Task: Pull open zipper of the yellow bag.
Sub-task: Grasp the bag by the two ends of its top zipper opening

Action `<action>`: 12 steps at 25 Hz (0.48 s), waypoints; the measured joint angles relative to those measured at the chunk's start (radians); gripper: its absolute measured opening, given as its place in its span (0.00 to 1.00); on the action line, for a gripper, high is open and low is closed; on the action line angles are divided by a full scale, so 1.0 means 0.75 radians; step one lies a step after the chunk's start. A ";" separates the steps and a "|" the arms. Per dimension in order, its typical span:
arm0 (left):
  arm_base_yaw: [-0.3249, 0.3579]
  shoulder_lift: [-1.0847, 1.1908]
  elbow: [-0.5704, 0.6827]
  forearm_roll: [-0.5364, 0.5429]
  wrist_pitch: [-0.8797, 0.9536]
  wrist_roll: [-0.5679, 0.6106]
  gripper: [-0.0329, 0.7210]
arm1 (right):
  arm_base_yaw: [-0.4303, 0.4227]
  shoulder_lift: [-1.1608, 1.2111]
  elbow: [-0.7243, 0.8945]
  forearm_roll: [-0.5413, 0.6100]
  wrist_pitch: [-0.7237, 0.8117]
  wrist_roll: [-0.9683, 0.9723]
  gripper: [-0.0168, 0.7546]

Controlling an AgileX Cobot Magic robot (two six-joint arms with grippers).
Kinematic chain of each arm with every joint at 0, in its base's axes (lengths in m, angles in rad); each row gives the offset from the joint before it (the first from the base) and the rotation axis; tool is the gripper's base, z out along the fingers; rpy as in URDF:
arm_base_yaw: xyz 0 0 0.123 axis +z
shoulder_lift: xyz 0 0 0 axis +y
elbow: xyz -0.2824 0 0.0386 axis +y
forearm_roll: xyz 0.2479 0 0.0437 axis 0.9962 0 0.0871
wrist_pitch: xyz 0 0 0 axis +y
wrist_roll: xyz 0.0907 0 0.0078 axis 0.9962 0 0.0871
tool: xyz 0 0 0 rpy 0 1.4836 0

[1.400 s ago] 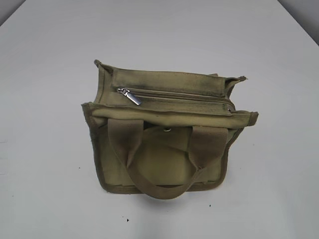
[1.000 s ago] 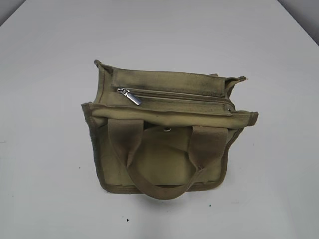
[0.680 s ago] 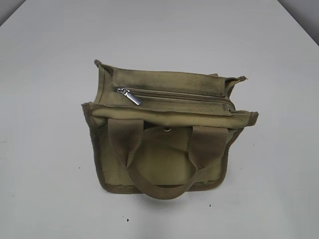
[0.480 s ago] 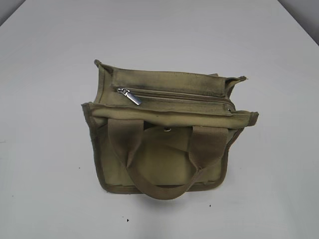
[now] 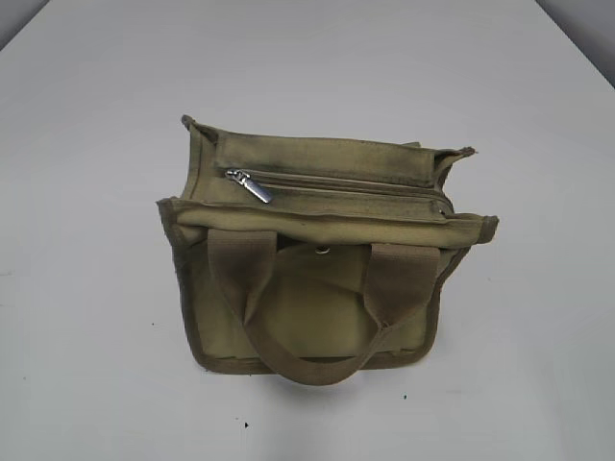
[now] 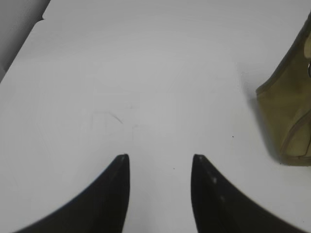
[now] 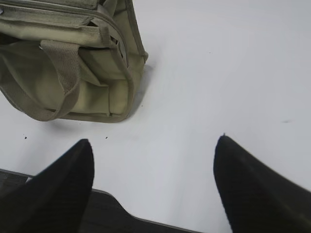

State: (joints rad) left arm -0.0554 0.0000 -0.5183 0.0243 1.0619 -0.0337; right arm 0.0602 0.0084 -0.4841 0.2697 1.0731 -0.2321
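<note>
White and matte, the counter (image 5: 86, 317) fills the exterior view, bare apart from a few dark specks near its front edge. Nearest that front edge droops the wide khaki webbing loop handle (image 5: 317, 363) of the small boxy olive-yellow canvas bag (image 5: 317, 307), which sits about midway between the counter's left and right edges, trimmed in darker brown along its seams. Just above the handle, a small round metal snap stud (image 5: 322, 251) shows on the bag's front panel. Farther back, along the bag's top, runs the long khaki-taped zipper (image 5: 346, 184), closed along its visible length, its flat silver pull tab (image 5: 252, 185) lying at the left end, angled toward the front. Neither arm appears in the exterior view.

In the left wrist view, the left gripper (image 6: 160, 162) hovers over bare counter with its dark fingers released and partly spread, nothing between them; a corner of the bag (image 6: 286, 107) shows at the frame's right edge, well apart from the fingertips. In the right wrist view, the right gripper (image 7: 153, 145) is spread wide and empty near the counter's front edge, with the bag (image 7: 97, 73) and its handle (image 7: 60, 63) beyond, toward the upper left, clear of both fingers.
</note>
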 joint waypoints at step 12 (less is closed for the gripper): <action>0.000 0.612 -0.085 -0.489 -0.488 0.072 0.48 | 0.117 0.538 -0.037 0.147 -0.490 -0.191 0.79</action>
State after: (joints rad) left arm -0.0554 0.4592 -0.5818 -0.3428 0.6958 0.0200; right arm 0.1480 0.4122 -0.5118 0.3797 0.7057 -0.3750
